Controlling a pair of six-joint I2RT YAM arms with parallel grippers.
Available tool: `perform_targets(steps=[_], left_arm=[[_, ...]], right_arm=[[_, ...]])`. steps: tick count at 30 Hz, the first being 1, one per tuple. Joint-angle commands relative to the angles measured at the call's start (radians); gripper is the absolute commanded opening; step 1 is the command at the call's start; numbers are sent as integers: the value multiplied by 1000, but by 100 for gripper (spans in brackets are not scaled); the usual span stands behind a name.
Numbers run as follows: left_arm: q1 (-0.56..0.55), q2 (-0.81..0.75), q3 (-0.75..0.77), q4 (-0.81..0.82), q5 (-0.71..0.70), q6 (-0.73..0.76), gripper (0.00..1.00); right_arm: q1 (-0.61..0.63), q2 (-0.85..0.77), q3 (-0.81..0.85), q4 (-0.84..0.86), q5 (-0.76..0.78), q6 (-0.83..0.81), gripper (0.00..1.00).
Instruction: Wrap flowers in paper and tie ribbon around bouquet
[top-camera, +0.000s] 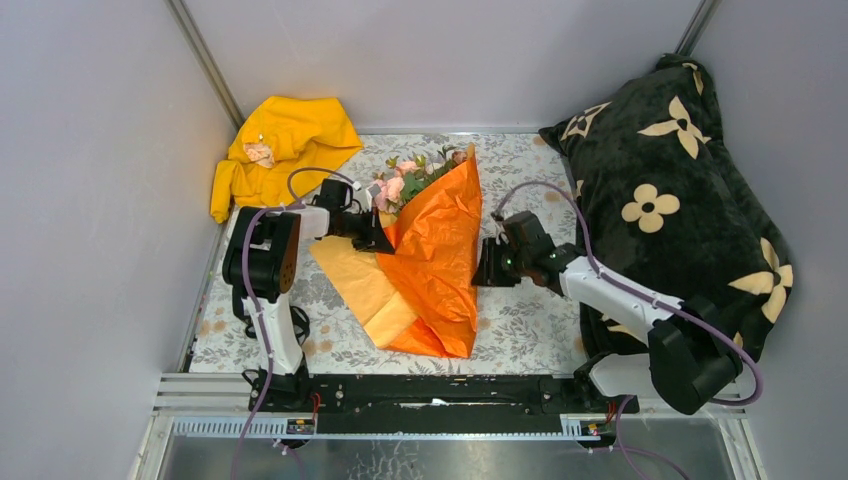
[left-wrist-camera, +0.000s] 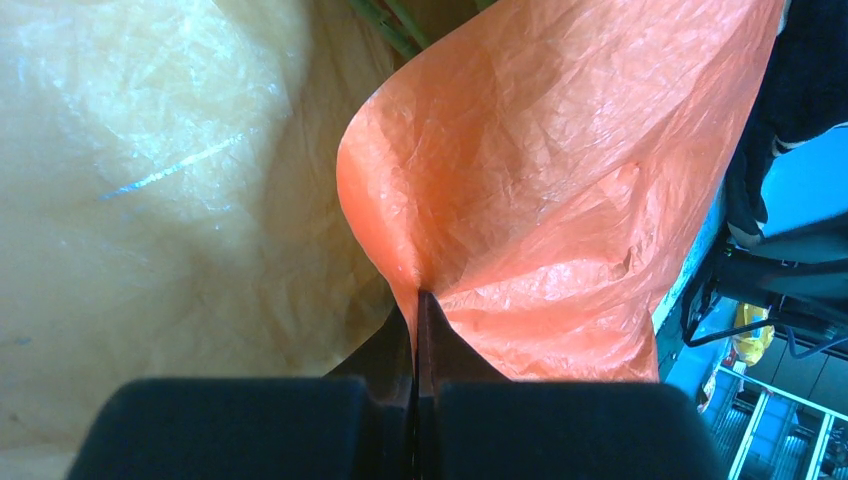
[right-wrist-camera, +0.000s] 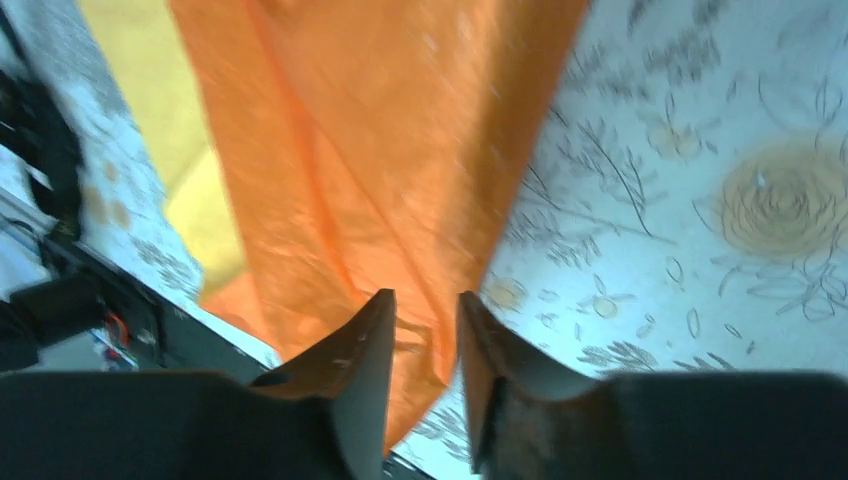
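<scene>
The orange paper lies folded over the flowers, whose pink heads and green leaves stick out at its far end. Its paler underside shows on the left. My left gripper is shut on a fold of the paper, which rises from the pinched fingertips. Green stems show at the top of the left wrist view. My right gripper stands open just right of the paper's right edge, its jaws apart with nothing pinched, the paper below them. The ribbon lies bunched on the yellow cloth at the back left.
A yellow cloth garment lies at the back left corner. A black pillow with cream flower shapes fills the right side. The printed floral tablecloth covers the table. A black rail runs along the near edge.
</scene>
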Motion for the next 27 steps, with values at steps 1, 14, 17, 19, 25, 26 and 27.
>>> perform_targets(steps=[1,14,17,19,25,26,27], left_arm=[[8,4,-24,21,-116,55,0],[11,-37,34,-60,-152,73,16],[47,-112,67,-166,-165,109,42],[106,-175,62,-210,-201,115,58],[343,-271,-41,-209,-412,65,92],[360,-258,-50,-200,-430,57,94],[370,-230,-52,-200,-430,52,94]], right_arm=[[98,33,146,-70,62,-129,28],[246,407,88,362,-100,103,0],[246,435,78,340,-61,130,0],[246,432,58,348,-48,144,0],[246,432,51,357,-34,145,0],[247,434,58,357,-35,142,0],[247,437,64,353,-37,137,0]])
